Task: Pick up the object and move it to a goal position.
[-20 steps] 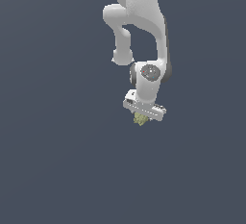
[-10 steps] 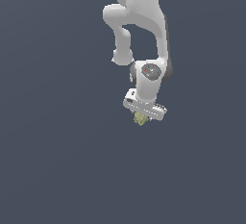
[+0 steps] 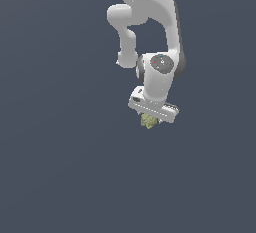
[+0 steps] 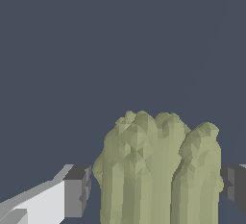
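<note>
The object (image 3: 148,122) is a small lumpy olive-green chunk that sits right under the white hand of the arm in the exterior view. My gripper (image 3: 150,118) is shut on it, and the fingers are mostly hidden behind it there. In the wrist view the object (image 4: 158,170) fills the space between the two dark finger pads (image 4: 78,189), one on each side of it. It looks held off the ground, but the plain background shows no surface beneath it.
The white arm (image 3: 150,22) reaches down from the top of the exterior view. All around is a uniform dark grey-blue background with no other objects, edges or goal marker showing.
The gripper and the object have shifted very slightly upward in the exterior view. The grasp looks the same.
</note>
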Controlling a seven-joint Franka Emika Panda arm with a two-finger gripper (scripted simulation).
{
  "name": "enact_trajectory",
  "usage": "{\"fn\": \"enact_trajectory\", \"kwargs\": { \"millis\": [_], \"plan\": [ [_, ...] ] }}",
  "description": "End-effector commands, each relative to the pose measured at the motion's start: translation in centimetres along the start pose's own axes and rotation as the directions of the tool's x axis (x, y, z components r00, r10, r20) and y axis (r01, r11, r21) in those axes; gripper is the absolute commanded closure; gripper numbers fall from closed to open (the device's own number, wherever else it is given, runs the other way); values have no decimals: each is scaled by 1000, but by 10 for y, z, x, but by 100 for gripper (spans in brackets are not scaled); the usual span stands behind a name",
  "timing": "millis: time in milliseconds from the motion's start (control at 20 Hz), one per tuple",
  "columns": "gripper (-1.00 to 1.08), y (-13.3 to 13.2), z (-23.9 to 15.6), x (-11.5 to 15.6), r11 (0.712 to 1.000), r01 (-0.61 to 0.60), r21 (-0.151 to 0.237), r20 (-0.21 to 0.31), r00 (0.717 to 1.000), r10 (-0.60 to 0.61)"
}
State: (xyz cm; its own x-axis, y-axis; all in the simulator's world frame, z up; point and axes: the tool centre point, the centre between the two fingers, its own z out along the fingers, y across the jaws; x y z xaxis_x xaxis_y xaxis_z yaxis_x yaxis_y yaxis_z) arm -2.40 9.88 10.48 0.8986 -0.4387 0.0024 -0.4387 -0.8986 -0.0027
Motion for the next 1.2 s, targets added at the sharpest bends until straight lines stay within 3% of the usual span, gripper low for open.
{"fn": "enact_trajectory", "kwargs": {
  "millis": [0, 550, 1150],
  "plan": [
    [108, -4, -21, 6, 1000, 0, 0, 0, 1000, 0],
    [108, -22, -111, 34, 1000, -2, -2, 1, 1000, 2],
    [108, -30, -141, 46, 1000, -2, -3, 2, 1000, 3]
  ]
}}
